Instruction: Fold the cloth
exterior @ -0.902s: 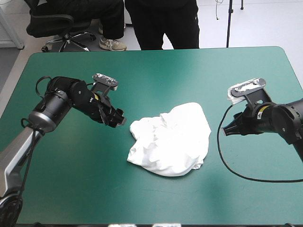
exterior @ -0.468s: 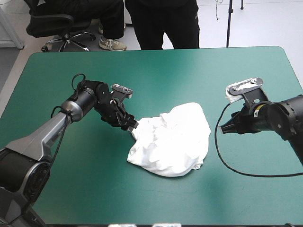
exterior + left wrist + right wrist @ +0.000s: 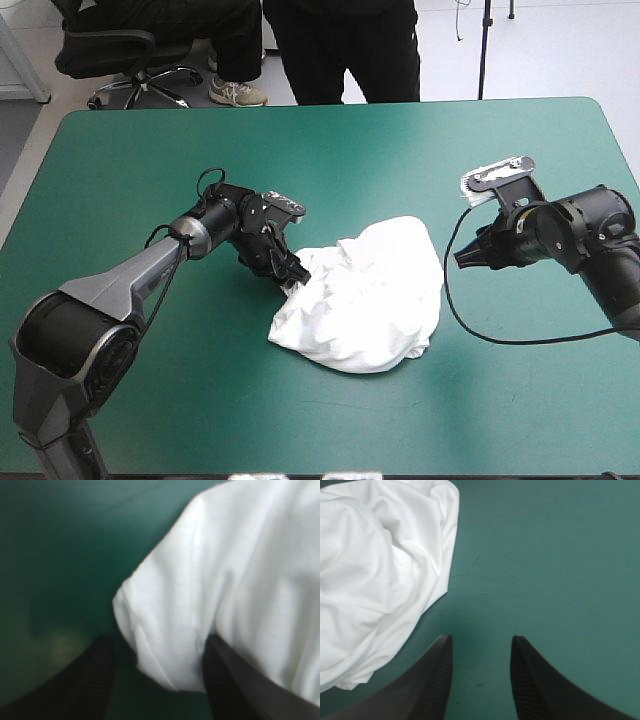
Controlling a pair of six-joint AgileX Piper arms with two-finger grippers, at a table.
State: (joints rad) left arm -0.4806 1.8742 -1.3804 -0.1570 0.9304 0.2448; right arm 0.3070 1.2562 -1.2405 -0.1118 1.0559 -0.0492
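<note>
The white T-shirt lies as a crumpled heap on the teal-green cover, a little right of the table's middle. My left gripper is at the heap's left edge, low over the table. In the left wrist view its black fingers stand apart, and a rounded fold of the T-shirt reaches in between them. My right gripper hovers just right of the heap, clear of it. Its fingers are open over bare cover, with the T-shirt ahead and to one side.
The teal-green cover is bare around the heap. A black cable loop hangs from my right arm, right of the shirt.
My left gripper has travelled right across the table and reached the heap's left edge. The right gripper has crept left toward the heap. The T-shirt keeps its shape.
</note>
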